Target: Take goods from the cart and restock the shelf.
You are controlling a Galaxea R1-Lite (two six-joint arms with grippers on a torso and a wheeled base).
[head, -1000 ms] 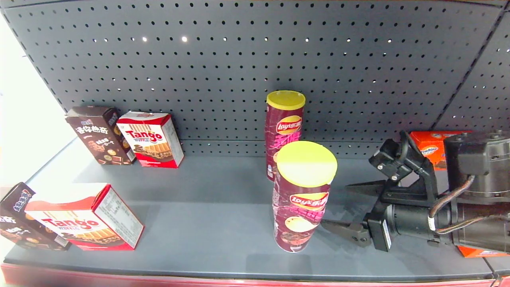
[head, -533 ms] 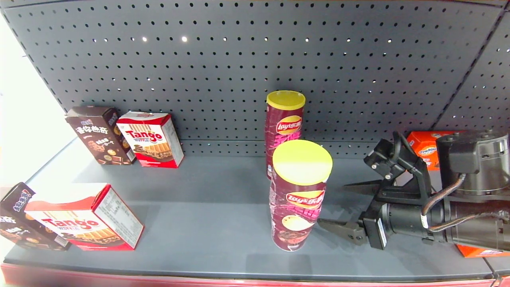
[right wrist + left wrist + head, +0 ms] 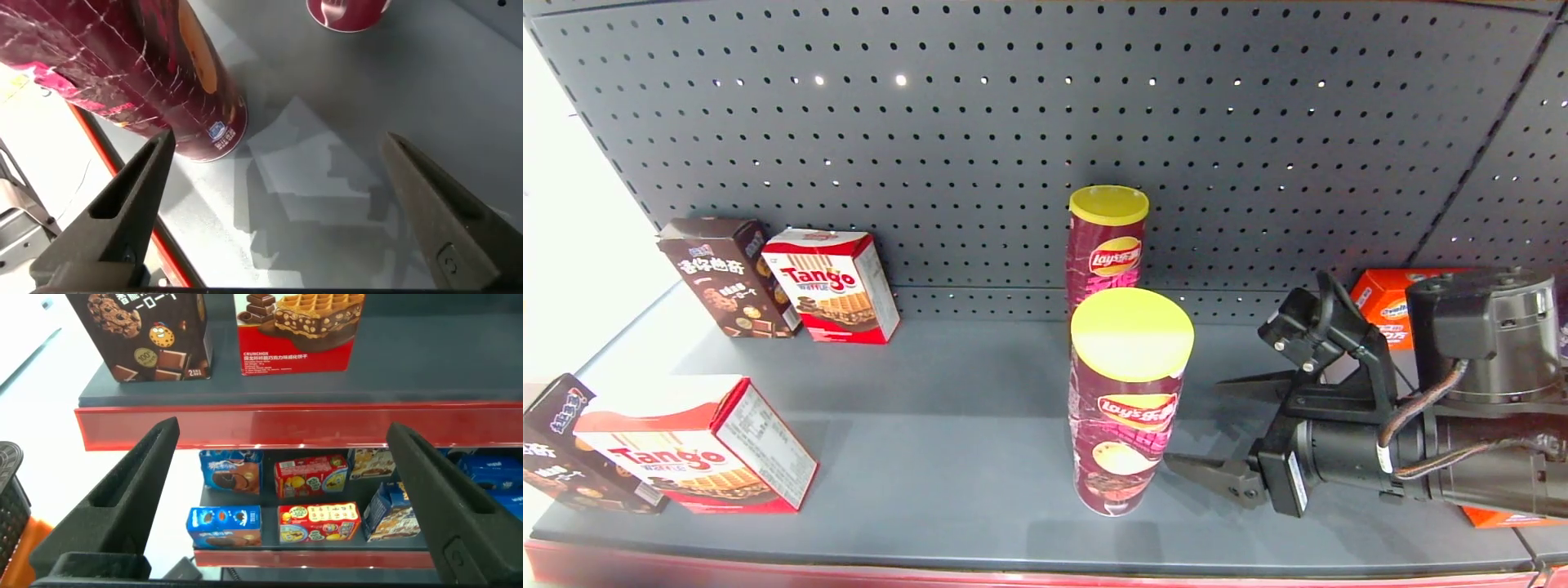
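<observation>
i see the grey shelf (image 3: 931,425), my right gripper (image 3: 1192,423) low over it, jaws spread wide, holding nothing, my left gripper (image 3: 283,429) also spread open, facing the shelf's red front lip, front chip can (image 3: 1127,408) upright just beside the right gripper, near the shelf's front edge, second can (image 3: 1107,237) behind it

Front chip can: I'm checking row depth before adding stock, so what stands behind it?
A second chip can with a yellow lid stands upright behind the front chip can, before the pegboard panel. In the head view its lower part is covered by the front can.
</observation>
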